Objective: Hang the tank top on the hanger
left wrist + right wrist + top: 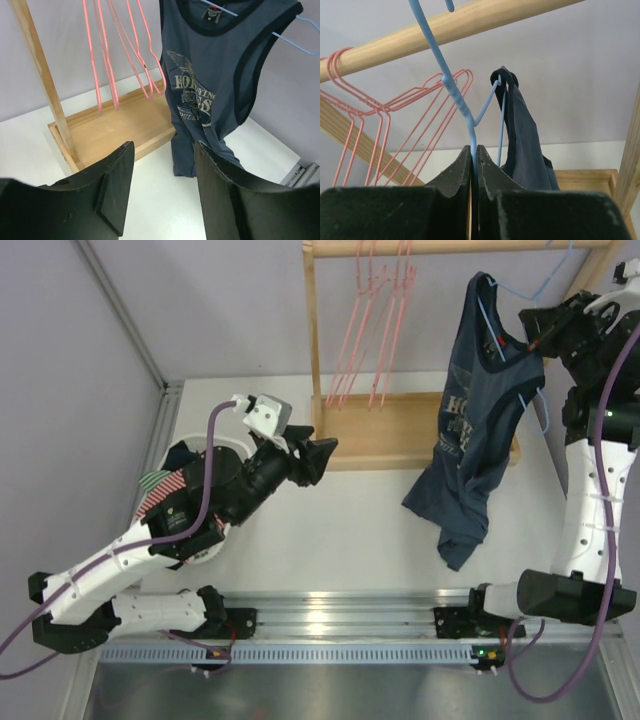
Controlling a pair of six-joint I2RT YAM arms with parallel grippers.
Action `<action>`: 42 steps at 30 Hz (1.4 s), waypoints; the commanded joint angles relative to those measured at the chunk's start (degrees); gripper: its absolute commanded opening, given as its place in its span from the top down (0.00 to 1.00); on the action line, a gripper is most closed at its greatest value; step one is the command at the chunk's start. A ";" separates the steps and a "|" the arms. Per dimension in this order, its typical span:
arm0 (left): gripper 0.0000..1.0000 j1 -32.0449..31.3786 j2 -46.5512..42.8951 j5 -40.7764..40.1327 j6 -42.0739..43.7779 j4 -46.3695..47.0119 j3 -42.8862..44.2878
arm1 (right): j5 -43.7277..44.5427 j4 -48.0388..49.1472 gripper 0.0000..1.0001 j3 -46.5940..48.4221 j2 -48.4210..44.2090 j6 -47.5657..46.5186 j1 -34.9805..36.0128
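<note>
The navy tank top (478, 410) with a pale chest print hangs on the light-blue wire hanger (520, 292), its hem trailing onto the table. It also shows in the left wrist view (210, 85) and the right wrist view (522, 145). My right gripper (474, 150) is shut on the hanger's wire (451, 87) just below its twisted neck, with the hook up by the wooden rail (460, 25). In the top view the right gripper (545, 332) is beside the shirt's shoulder. My left gripper (162, 165) is open and empty over the table, left of the shirt; in the top view it (318, 458) is near the rack's base.
Pink hangers (375, 320) hang on the wooden rack's rail (450, 248). The rack's wooden base tray (400, 430) lies under them, with an upright post (312, 330) at its left. A red-and-white striped garment (160, 490) lies in a white bowl under the left arm.
</note>
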 commanded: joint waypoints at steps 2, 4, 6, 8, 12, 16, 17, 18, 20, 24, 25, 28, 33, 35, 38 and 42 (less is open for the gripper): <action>0.44 0.11 -0.05 1.33 1.26 2.13 -0.48 | -3.04 7.75 1.00 5.66 2.65 1.52 -1.83; 0.44 0.11 0.12 1.85 1.18 2.22 -0.57 | -2.86 8.11 1.00 8.02 4.93 1.52 -2.18; 0.44 0.11 0.56 2.29 1.18 2.30 -0.74 | -2.68 8.02 1.00 9.53 6.60 1.60 -2.80; 0.44 0.20 0.65 2.21 1.61 2.39 -0.83 | -2.42 9.69 1.00 10.58 8.36 1.78 -3.32; 0.44 0.20 0.74 2.12 2.23 2.48 -0.83 | -2.24 9.78 1.00 14.79 12.05 1.96 -4.20; 0.43 0.29 1.44 2.38 2.93 2.74 -1.01 | -0.58 10.13 1.00 16.82 15.57 1.25 -4.73; 0.43 0.37 1.70 2.47 3.02 2.74 -0.83 | -0.40 9.78 1.00 17.44 16.09 1.08 -4.73; 0.43 0.38 1.88 2.64 3.19 2.48 -0.57 | -0.48 9.26 1.00 18.14 17.58 0.73 -4.99; 0.43 0.55 2.41 3.00 3.28 2.57 -0.48 | -1.01 9.43 1.00 18.59 18.64 0.73 -5.52; 0.43 0.90 2.67 3.44 3.20 2.92 -0.66 | -1.89 11.79 1.00 15.52 19.26 0.90 -6.31; 0.43 0.99 2.76 3.61 3.11 3.09 -0.74 | -2.15 12.24 1.00 13.42 19.09 0.99 -6.66; 0.43 1.17 3.02 3.96 2.93 3.09 -1.18 | -2.42 13.56 1.00 10.08 18.12 0.46 -6.84; 0.43 1.34 2.76 4.14 2.14 3.10 -1.97 | -1.63 14.61 1.00 3.83 15.49 -0.68 -7.37; 0.43 1.34 2.32 4.14 2.05 2.92 -2.06 | -1.72 14.44 1.00 2.68 15.05 -1.21 -7.46; 0.42 1.43 1.79 3.79 1.88 2.83 -2.59 | -1.28 12.86 1.00 1.80 14.60 -1.12 -7.81; 0.41 1.43 1.35 3.79 1.62 2.57 -2.94 | -1.01 10.75 0.76 1.18 13.73 -1.03 -7.90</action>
